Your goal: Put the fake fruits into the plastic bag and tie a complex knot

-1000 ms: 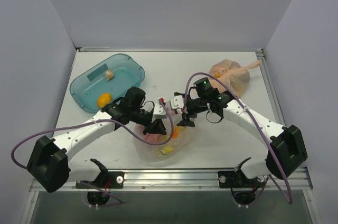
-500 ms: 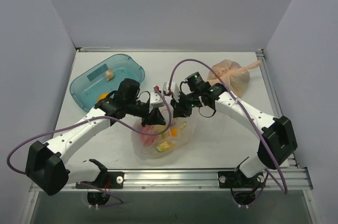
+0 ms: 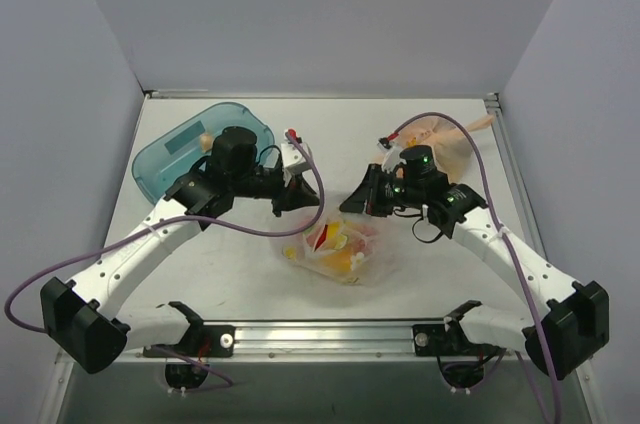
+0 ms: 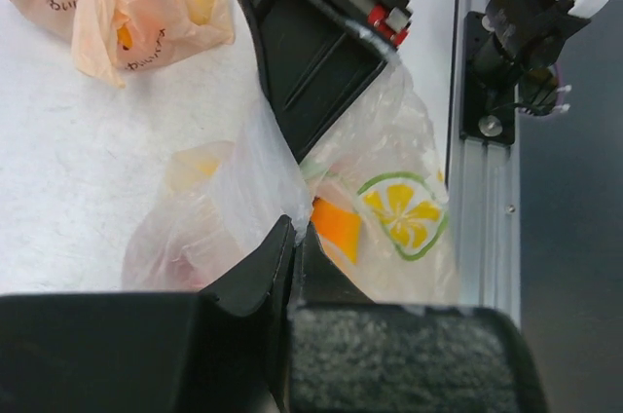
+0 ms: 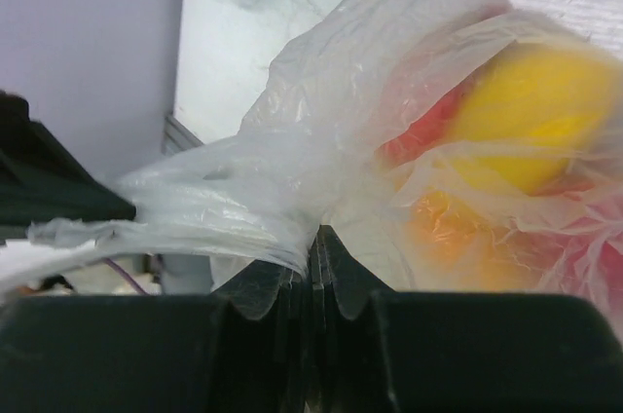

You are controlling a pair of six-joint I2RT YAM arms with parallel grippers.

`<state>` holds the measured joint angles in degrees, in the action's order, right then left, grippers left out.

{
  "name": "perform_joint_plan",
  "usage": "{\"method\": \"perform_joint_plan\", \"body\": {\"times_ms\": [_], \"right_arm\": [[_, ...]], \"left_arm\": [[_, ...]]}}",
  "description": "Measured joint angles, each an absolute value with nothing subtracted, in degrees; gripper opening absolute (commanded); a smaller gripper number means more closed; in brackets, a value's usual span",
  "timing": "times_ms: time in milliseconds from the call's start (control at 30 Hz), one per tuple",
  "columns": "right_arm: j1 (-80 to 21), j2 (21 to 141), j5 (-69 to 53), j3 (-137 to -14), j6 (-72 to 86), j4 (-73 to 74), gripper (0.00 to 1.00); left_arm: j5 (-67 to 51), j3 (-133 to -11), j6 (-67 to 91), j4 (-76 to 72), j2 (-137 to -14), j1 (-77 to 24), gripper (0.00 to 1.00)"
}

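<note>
White table (image 3: 240,279), pale grey walls (image 3: 300,14), and the bag (image 3: 345,252) is lying front-middle with the fruits (image 3: 335,242) inside. Left gripper (image 4: 295,233) and right gripper (image 5: 318,238) are each pinching its top film, jaws closed tight. It's looking thin, slippery and tearable, so I'm guessing the bunched neck is where to be grabbing.

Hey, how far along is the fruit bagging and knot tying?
Done: several fruits sit inside the clear bag. In hand: the left hand and right hand each pinch its film, stretching the neck between them. Left: no finished knot shows, and a pale piece lies in the teal tray.
</note>
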<state>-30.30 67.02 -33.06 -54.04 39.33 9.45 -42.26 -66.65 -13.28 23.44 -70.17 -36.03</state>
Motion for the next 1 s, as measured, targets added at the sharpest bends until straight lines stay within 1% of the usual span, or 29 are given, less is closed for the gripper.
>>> {"method": "perform_joint_plan", "body": {"times_ms": [100,200,300,400,567,667,833,933,967,1000], "right_arm": [[-30.4,67.1,-32.8,-49.6,47.8,3.6,0.00],[-30.6,67.1,-32.9,-43.6,55.1,-2.4,0.00],[-30.7,67.0,-33.2,-38.4,60.7,-5.1,0.00],[-30.1,66.7,-33.9,-36.3,63.8,-5.9,0.00],[-27.4,65.0,-33.8,-34.1,67.3,-9.3,0.00],[-26.6,64.1,-33.1,-32.2,69.0,-12.0,0.00],[-26.5,63.9,-30.6,-29.4,70.5,-13.4,0.00],[-26.4,63.9,-29.3,-28.8,70.7,-14.2,0.00],[-26.4,63.9,-29.2,-28.7,70.7,-14.4,0.02],[-26.4,63.9,-29.1,-28.7,70.6,-14.6,0.08]], "left_arm": [[-42.6,-65.8,-8.2,21.9,-70.2,-36.4,0.00],[-40.8,-61.3,-1.9,18.6,-69.8,-38.1,0.00],[-35.6,-55.4,2.7,16.1,-69.8,-43.6,0.00],[-29.6,-51.2,5.5,12.4,-69.6,-48.1,0.00],[-20.1,-46.6,7.5,4.1,-69.7,-49.9,0.00],[-17.3,-46.5,8.1,1.3,-73.3,-50.3,0.00],[-17.3,-51.3,8.4,2.0,-83.2,-50.5,0.00],[-17.6,-53.2,8.5,2.5,-85.7,-50.4,0.00],[-17.7,-53.3,8.9,2.3,-85.9,-50.2,0.00],[-18.0,-53.2,9.4,2.1,-85.9,-50.0,0.00]]}}
